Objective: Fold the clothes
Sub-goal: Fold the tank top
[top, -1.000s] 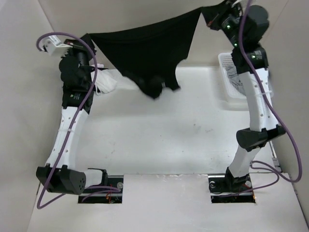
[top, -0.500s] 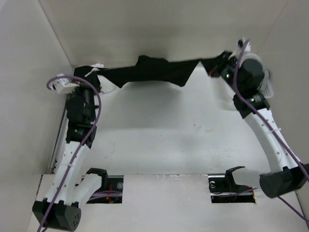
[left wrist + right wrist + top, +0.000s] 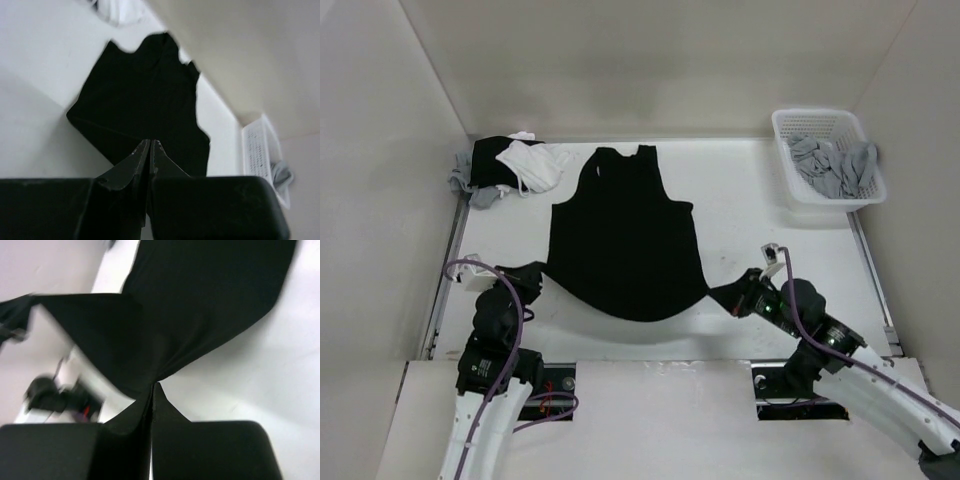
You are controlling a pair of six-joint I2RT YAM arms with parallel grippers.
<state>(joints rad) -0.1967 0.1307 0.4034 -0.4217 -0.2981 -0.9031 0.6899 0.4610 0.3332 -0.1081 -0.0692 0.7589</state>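
The clothes, a black top (image 3: 625, 235), lie only partly on the white table, with the neckline at the far side and the hem held up toward me. My left gripper (image 3: 534, 272) is well above the table at the hem's near-left corner and shut on the fabric. In the left wrist view its closed tips (image 3: 150, 142) meet the black top (image 3: 145, 95). My right gripper (image 3: 728, 296) pinches the hem's near-right corner. In the right wrist view the cloth (image 3: 200, 300) bunches into the shut gripper (image 3: 154, 385).
A white basket (image 3: 785, 125) with light grey garments (image 3: 832, 165) stands at the far right. A heap of white, black and grey garments (image 3: 515, 165) lies in the far-left corner. Walls enclose the table on three sides.
Both arms have swung down from high at the back to the near edge, drawing the top with them. It hung stretched in the air before and now only its far part lies on the table, with the hem still held up.
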